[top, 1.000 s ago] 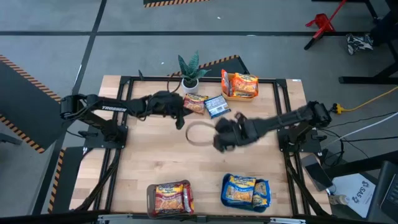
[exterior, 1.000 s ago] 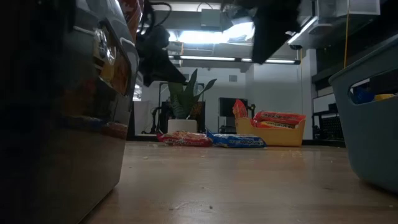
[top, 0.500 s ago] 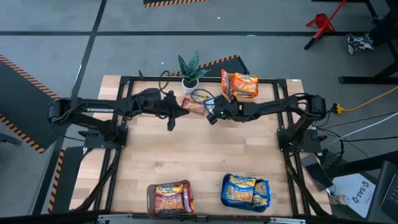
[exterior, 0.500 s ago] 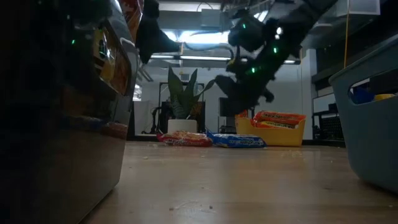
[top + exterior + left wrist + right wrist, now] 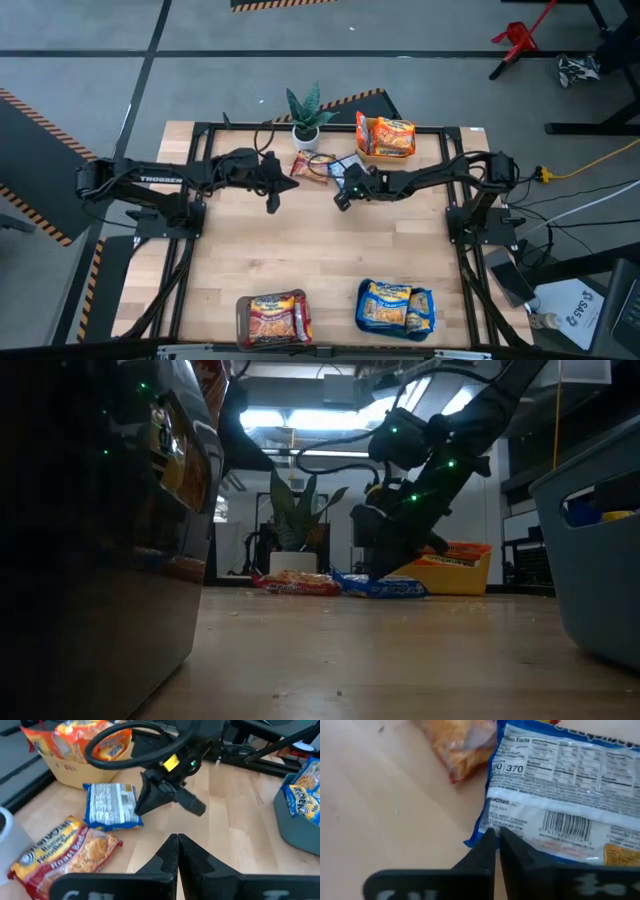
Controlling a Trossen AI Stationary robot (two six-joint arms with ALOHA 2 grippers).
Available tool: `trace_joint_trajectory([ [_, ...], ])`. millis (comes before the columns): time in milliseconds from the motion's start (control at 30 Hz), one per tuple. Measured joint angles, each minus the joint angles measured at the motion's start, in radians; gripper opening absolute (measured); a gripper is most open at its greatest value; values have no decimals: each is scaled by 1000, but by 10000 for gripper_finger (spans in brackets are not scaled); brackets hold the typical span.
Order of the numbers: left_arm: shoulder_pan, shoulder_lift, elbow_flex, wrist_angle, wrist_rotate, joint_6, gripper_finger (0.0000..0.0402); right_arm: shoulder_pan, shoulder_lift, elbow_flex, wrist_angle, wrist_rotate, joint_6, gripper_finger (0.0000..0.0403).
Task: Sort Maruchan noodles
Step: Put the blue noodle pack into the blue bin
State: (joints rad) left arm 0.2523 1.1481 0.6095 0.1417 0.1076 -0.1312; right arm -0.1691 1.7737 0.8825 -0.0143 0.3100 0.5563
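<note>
Pretty far along with the sort, judging by how things lie: brown tray (image 5: 243, 318) near-left already loaded with red packets (image 5: 272, 316), teal tray (image 5: 362, 312) near-right stuffed with blue ones (image 5: 396, 305), yellow tray (image 5: 362, 147) at the far edge full of orange ones (image 5: 392, 137). Only two stragglers left loose on the bench (image 5: 300, 260), both at the far side just by the potted plant (image 5: 305, 112): a red packet (image 5: 62, 851) lying label-up and a blue packet (image 5: 113, 805) lying label-down, touching or nearly so at one end. Right hand (image 5: 497, 836) down at the edge of that blue packet, fingers pinched together with practically no gap; looks clamped on the crinkly end seal, though hard to swear from these views that plastic is actually between the pads. Left hand (image 5: 177, 840) hovering above the bench just left of the red packet, fingers fully closed and holding nothing. Guessing blue goes to the teal tray next, then red to the brown one, and that wraps it up.
</note>
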Motion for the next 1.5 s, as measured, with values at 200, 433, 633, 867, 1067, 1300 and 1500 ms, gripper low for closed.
trace_joint_trajectory([
  [200, 0, 0, -24, 1, 0, -24, 0, 81, -1, 0, -20, -57, 81, 5],
  [433, -38, 0, -25, 19, 1, -49, 0, 241, -2, 0, -7, -113, 220, 3],
  [633, -109, 71, -25, 156, -12, -58, 0, 382, -25, 22, 21, -51, 309, 4],
  [867, -185, 329, -25, 401, -22, -41, 0, 461, -74, 69, 10, 163, 333, 4],
  [1067, -150, 518, -26, 615, -67, -27, 0, 472, -124, 69, -64, 222, 428, 5],
  [1300, -122, 657, -25, 698, -55, -45, 0, 473, -145, 69, -172, 257, 507, 5],
  [1500, -130, 728, -12, 727, -18, -42, 0, 470, -145, 69, -294, 306, 595, 9],
])
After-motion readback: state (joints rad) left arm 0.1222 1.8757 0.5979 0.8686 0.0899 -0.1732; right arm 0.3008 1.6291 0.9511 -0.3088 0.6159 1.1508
